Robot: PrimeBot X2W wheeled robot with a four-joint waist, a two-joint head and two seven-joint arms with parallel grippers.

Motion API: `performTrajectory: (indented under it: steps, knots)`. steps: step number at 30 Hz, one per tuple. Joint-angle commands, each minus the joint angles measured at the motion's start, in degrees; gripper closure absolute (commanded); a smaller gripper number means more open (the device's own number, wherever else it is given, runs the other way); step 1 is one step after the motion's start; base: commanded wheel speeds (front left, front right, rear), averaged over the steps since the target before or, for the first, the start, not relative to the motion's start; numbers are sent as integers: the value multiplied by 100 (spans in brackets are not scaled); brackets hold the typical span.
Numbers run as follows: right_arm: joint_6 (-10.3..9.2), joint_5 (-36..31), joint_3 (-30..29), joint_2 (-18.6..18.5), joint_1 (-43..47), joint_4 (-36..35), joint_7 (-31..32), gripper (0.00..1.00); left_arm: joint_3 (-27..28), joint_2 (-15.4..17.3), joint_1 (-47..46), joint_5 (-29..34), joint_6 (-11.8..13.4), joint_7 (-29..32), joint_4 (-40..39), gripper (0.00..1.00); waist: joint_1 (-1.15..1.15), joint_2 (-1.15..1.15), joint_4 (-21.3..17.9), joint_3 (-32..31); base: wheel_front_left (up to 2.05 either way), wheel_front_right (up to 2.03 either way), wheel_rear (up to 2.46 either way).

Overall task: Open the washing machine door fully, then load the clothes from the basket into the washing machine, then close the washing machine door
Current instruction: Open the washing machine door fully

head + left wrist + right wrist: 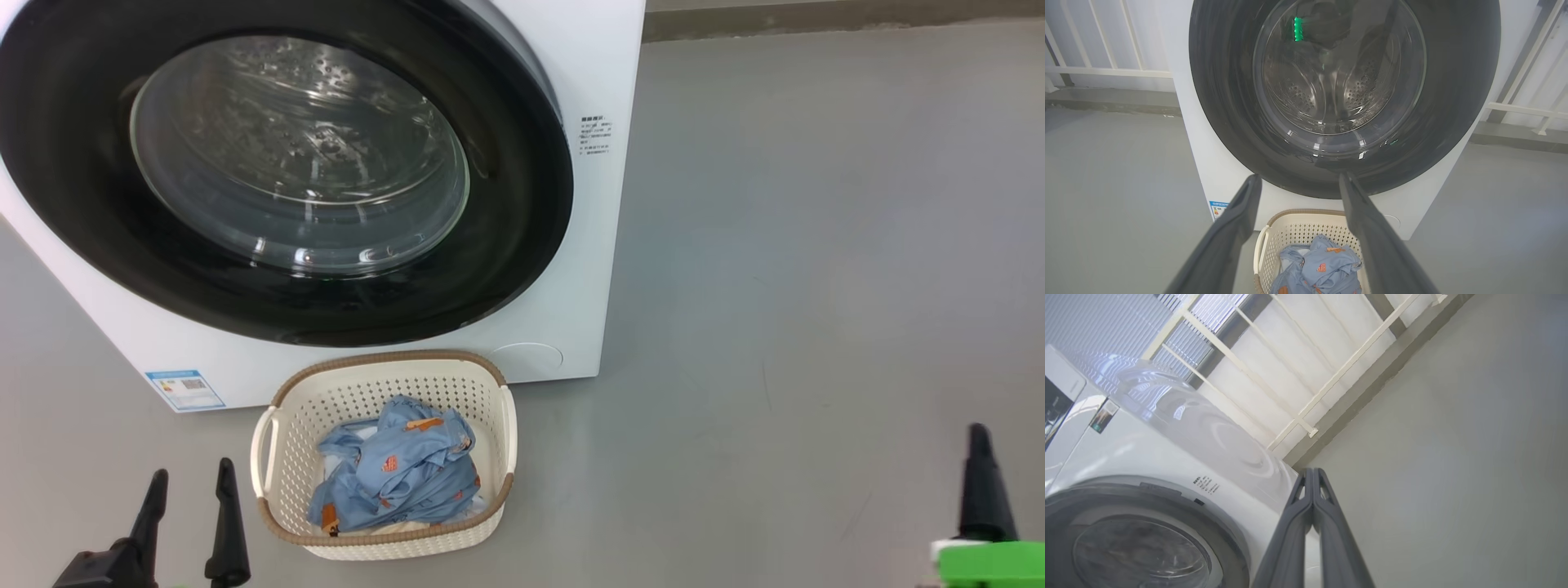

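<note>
Washing machine (596, 269): on the floor (816, 286), at the back left.
Door (298, 155): on the machine's front, flat against it.
Basket (384, 359): on the floor just before the machine, below the door.
Clothes (400, 469): in the basket.
Left gripper (192, 469): just left of the basket.
Right gripper (977, 433): well to its right.

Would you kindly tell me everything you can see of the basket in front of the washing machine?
The basket is small, rectangular, cream plastic with perforated walls, a brown woven-look rim and pale side handles. It stands upright on the grey floor, close before the washing machine, below its shut door. Crumpled light blue clothes with orange prints lie inside over white cloth.
</note>
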Motion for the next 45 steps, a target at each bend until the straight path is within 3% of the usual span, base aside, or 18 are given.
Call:
performTrajectory:
  steps: [1,6,10,17,28,38,45]
  knots:
    - [9,382,69,-58,-289,-61,-68,100,159,76,-54,-13,-9,-37,-150,0,0,0,-4,19,0,0,0]
    - [9,2399,160,-277,-470,209,-56,100,237,117,-1,-59,-9,-37,-212,0,0,0,-52,159,0,0,0]
    - [9,3880,12,-516,-596,109,372,100,319,188,33,-69,-9,-37,-279,0,0,0,-111,354,0,0,0]
    - [9,5094,-883,-536,-1040,148,1422,100,392,291,-42,-66,-9,-37,-411,0,0,0,-183,767,0,0,0]
    - [9,5401,-1738,-499,-2181,959,3221,100,341,388,-241,-24,-9,-37,-581,0,0,0,-16,1346,0,0,0]
    - [9,4899,-1703,-610,-3483,1260,4399,100,232,308,-444,15,-9,-37,-795,0,0,0,363,2035,0,0,0]
    - [9,4564,-1447,-591,-4132,1174,4845,100,170,214,-571,43,-9,-37,-835,0,0,0,571,2403,0,0,0]
